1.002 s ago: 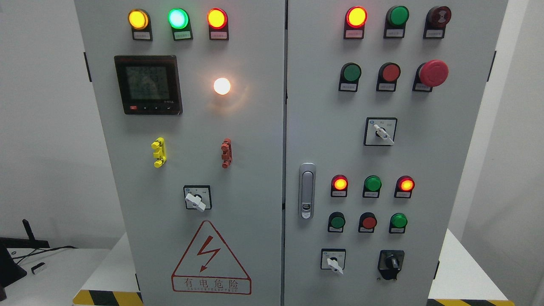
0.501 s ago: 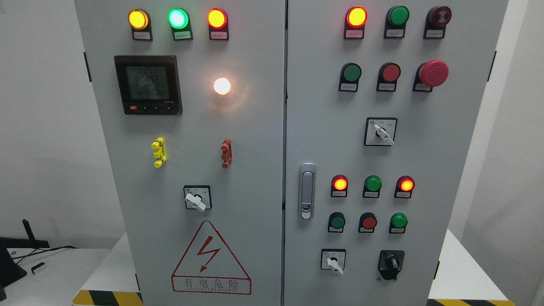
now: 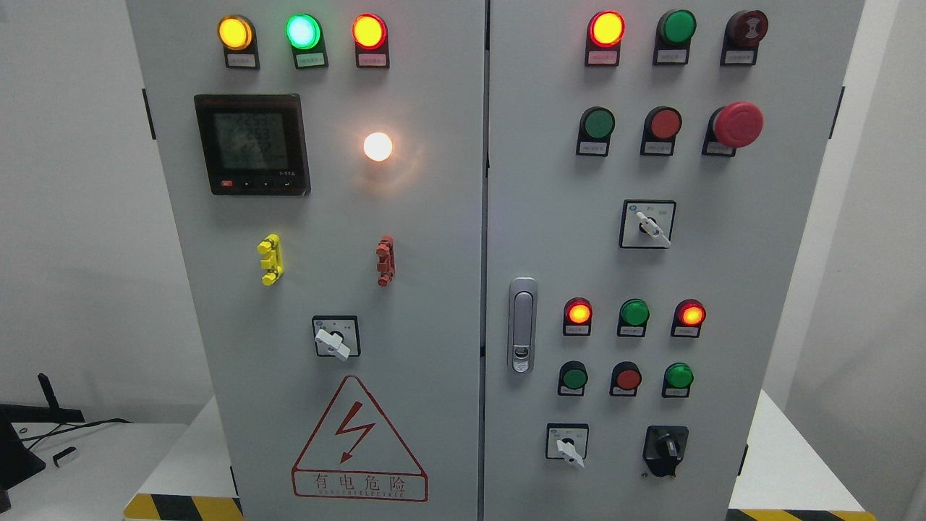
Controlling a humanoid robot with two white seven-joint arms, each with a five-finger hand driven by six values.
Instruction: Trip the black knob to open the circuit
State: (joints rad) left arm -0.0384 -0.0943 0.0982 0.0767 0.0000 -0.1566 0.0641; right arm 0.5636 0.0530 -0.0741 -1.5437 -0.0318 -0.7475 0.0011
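Observation:
A black rotary knob (image 3: 666,449) sits at the lower right of the grey electrical cabinet's right door (image 3: 716,289). Its handle stands roughly upright. To its left is a white selector switch (image 3: 568,444) on a white plate. Neither of my hands nor any arm shows in the head view.
The right door carries a latch handle (image 3: 522,324), lit and unlit indicator lamps, push buttons and a red mushroom stop button (image 3: 736,124). The left door has a meter display (image 3: 252,143), a white lamp (image 3: 377,147), another selector (image 3: 333,339) and a warning triangle (image 3: 358,443). White table surfaces flank the cabinet.
Only the digits on the meter display flicker; the knob, switches and lamps stay as they were.

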